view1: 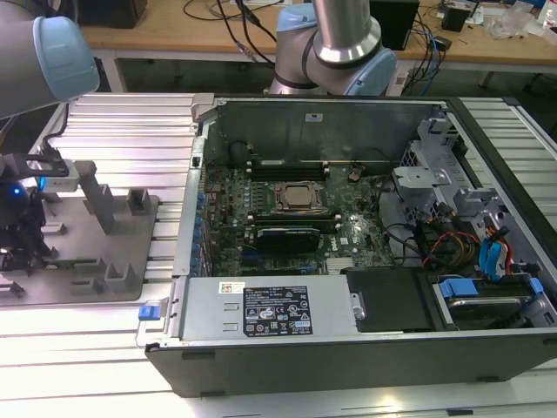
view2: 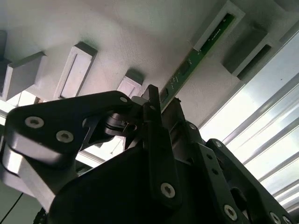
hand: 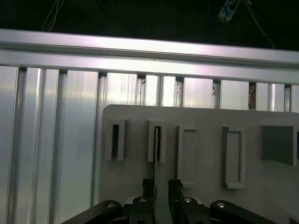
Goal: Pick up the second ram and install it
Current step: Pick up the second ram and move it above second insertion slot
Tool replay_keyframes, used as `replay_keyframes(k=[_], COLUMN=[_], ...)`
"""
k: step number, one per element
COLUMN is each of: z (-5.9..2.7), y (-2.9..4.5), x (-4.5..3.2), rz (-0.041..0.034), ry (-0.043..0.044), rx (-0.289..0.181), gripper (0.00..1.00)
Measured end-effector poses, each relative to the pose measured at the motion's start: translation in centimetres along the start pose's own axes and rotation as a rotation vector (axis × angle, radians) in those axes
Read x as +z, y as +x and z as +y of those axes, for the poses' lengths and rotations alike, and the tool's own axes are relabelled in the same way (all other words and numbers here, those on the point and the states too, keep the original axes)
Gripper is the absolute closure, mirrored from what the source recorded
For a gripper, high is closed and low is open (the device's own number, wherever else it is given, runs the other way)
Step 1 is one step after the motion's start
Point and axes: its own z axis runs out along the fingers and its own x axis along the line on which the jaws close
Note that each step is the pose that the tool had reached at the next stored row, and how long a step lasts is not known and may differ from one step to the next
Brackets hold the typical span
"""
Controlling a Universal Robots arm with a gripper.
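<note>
The second ram [view2: 205, 44] is a thin green stick standing on edge in a slot of the grey holder tray [view2: 140, 37]. In the first wrist view the second ram [hand: 155, 149] appears edge-on as a thin dark line running from its slot towards my gripper [hand: 160, 187]. The black fingers straddle its near end, with a gap still visible on one side. In the second wrist view my gripper [view2: 163, 100] sits around the stick's end. In the exterior view my gripper [view1: 24, 239] hangs over the holder tray [view1: 87, 283] at that view's left.
The open computer case [view1: 348, 348] lies to the exterior view's right of the tray, with the processor socket [view1: 296, 198] and memory slots [view1: 287, 165] on its board. Upright posts [view1: 97, 205] stand on the tray. Ribbed aluminium table [hand: 51, 140] surrounds it.
</note>
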Motion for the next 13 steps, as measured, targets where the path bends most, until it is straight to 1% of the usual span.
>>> replay_keyframes(k=[1, 3, 7, 8, 9, 13], z=[0.00, 0.03, 0.03, 0.03, 0.03, 0.02], y=[0.00, 0.49, 0.53, 0.54, 0.54, 0.43], x=[0.00, -0.04, -0.04, -0.04, -0.04, -0.03], rz=[-0.0001, 0.0000, 0.0001, 0.0001, 0.0000, 0.0000], ry=[0.0002, -0.0001, 0.0000, -0.0001, -0.0001, 0.0000], rx=[0.000, 0.000, 0.000, 0.000, 0.000, 0.000], gripper=[0.75, 0.75, 0.75, 0.76, 0.84, 0.84])
